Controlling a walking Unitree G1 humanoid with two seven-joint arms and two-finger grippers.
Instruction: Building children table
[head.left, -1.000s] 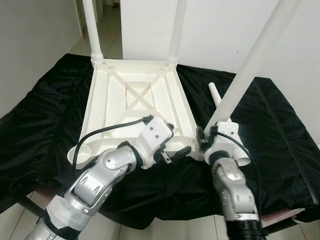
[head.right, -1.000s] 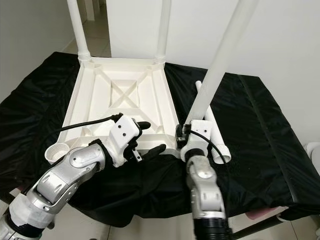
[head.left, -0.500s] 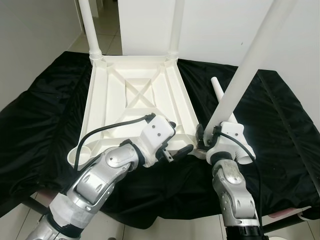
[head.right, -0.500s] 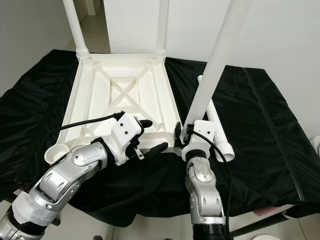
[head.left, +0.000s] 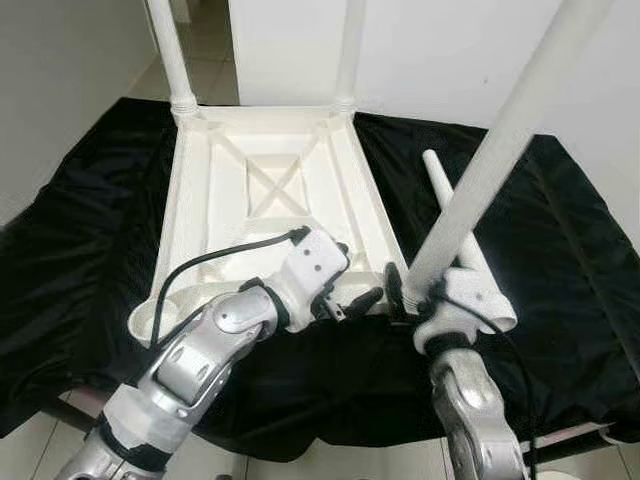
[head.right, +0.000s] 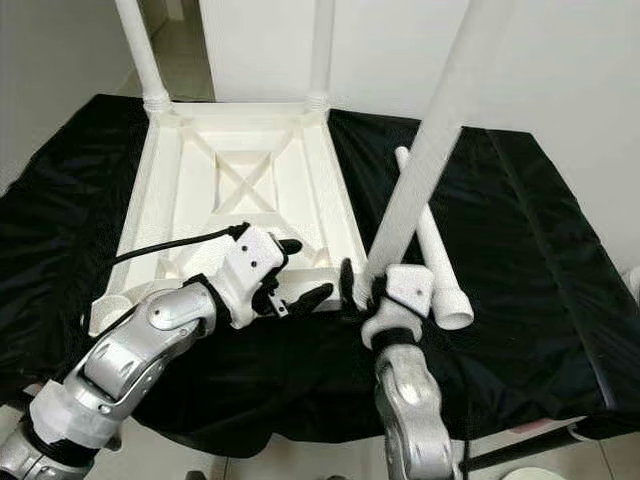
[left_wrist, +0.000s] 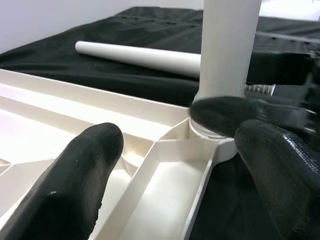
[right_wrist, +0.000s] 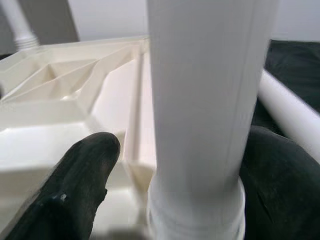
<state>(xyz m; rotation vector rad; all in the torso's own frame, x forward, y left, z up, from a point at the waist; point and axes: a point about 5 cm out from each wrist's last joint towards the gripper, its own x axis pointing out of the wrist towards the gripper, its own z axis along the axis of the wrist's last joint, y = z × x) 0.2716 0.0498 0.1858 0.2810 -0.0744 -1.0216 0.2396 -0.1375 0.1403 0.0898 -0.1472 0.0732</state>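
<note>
The white plastic child's table (head.left: 270, 195) lay upside down on the black cloth-covered counter (head.left: 560, 250), occupying the upper centre of the head views, two legs fitted at its far corners. The right gripper (head.right: 372, 290) stood open around a long white plastic leg (head.right: 425, 160) at its base, the leg standing tilted at the table's near right corner socket. The left gripper (head.left: 355, 285), fingers spread, straddled the table's near rim just beside that socket. A loose white leg (head.left: 450, 215) lay on the cloth at centre right.

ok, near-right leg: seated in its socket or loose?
In the socket: the leg's base stands in the tabletop's corner collar, right claw around it. How tight, cannot tell.
</note>
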